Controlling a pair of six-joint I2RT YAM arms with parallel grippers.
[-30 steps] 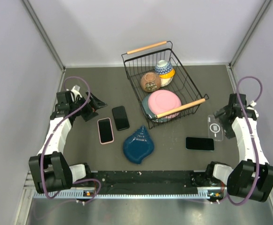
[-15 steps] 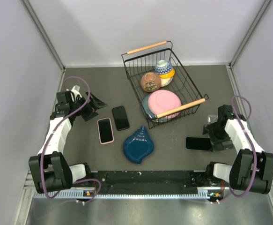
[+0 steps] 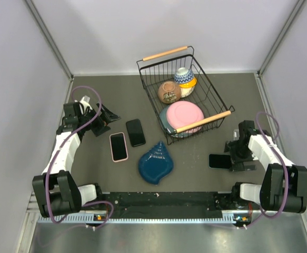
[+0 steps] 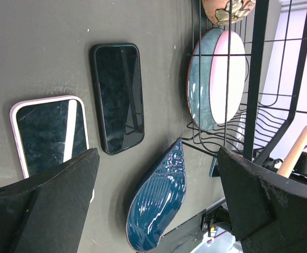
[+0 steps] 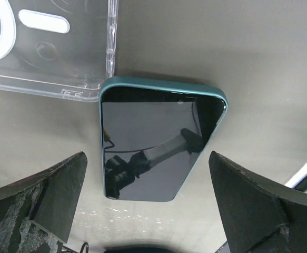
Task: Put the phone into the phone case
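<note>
A dark phone with a teal edge (image 5: 152, 142) lies screen up on the grey table, partly visible in the top view (image 3: 218, 161). A clear phone case (image 5: 48, 47) lies touching its far corner; in the top view my right arm hides it. My right gripper (image 3: 236, 154) is open and empty, hovering low over the phone's right end, with its fingers either side of the phone in the right wrist view (image 5: 147, 174). My left gripper (image 3: 103, 122) is open and empty at the far left, also seen in the left wrist view (image 4: 157, 153).
A pink-cased phone (image 3: 118, 146) and a black phone (image 3: 135, 132) lie next to my left gripper. A blue shell-shaped dish (image 3: 156, 162) sits at centre front. A black wire basket (image 3: 142, 67) holds bowls and a pink plate (image 3: 184, 116).
My right arm has swung in from the right edge, passed over the clear case and come down over the teal phone's right end. The left arm has not moved.
</note>
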